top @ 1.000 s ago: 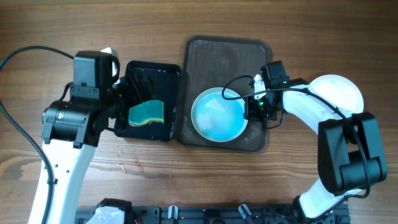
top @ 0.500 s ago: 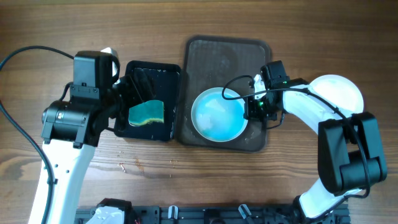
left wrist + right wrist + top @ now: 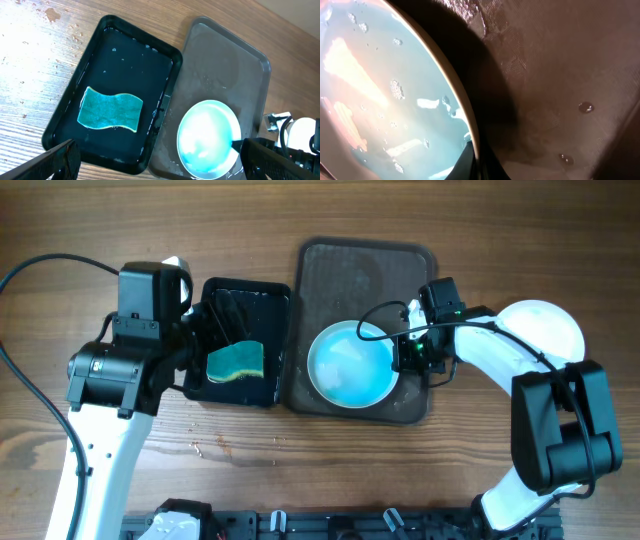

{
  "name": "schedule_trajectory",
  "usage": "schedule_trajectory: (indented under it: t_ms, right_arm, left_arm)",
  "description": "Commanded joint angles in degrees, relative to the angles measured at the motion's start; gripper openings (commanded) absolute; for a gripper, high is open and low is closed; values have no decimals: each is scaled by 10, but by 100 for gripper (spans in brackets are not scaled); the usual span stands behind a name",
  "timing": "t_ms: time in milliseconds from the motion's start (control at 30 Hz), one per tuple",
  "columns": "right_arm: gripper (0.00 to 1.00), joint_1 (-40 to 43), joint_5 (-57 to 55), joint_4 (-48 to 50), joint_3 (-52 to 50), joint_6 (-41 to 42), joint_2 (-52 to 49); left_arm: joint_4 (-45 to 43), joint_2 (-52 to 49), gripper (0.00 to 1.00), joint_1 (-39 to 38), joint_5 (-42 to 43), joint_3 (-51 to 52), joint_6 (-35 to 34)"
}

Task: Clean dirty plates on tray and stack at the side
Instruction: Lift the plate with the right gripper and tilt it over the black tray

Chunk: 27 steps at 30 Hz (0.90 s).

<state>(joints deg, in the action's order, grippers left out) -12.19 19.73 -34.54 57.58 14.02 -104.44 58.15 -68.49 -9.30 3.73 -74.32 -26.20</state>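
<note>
Nothing has moved since a second ago: both arms, the plate and the sponge sit exactly where they were. Your right gripper [image 3: 406, 356] is at the right rim of the light blue plate [image 3: 348, 367], which lies in the near half of the brown tray [image 3: 365, 270]. Its wrist camera gives you what the overhead cannot: the dark fingertips [image 3: 476, 161] meet tightly over the plate's thin, cream-edged rim and pinch it. The rim throws a deep shadow on the tray beside it. The glazed blue face is wet, with small bubbles and pale streaks. The tray is dull, pebbled plastic carrying a few water beads.

Your left gripper [image 3: 159, 156] hangs over the black tray [image 3: 100, 30], a glossy rectangle with rounded corners lying edge to edge with the left side of the brown one. From its wrist view you see both fingers [image 3: 55, 162] at the near corners of the frame, spread wide and holding nothing. Below them a teal sponge [image 3: 110, 109] with wavy edges lies flat in the near half of the black tray, and droplets shine on the tray's floor.

Overhead, a round white plate [image 3: 550, 320] sits on the wooden table [image 3: 500, 230] to the right of the brown tray, partly under the right arm. The left wrist view catches only a sliver of it.
</note>
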Motion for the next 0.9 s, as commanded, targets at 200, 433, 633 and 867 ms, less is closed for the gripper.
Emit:
schedule_trajectory:
  t_ms: [200,433,633,867]
  right_arm:
    - [4,0,-94,-65,58,-10,44]
    - [4,-67,-110,-153,216,-31,77]
    - [4,-210,-224,-14,227,17,51]
    - [4,-326,-391,138,227,-6,-7]
  left_arm:
    - [0,7,100,2,-10,-8,5]
    - [0,7,100,2,-10,-8,5]
    - [0,7,100,2,-10,-8,5]
    - [0,7,100,2,-10,-8,5]
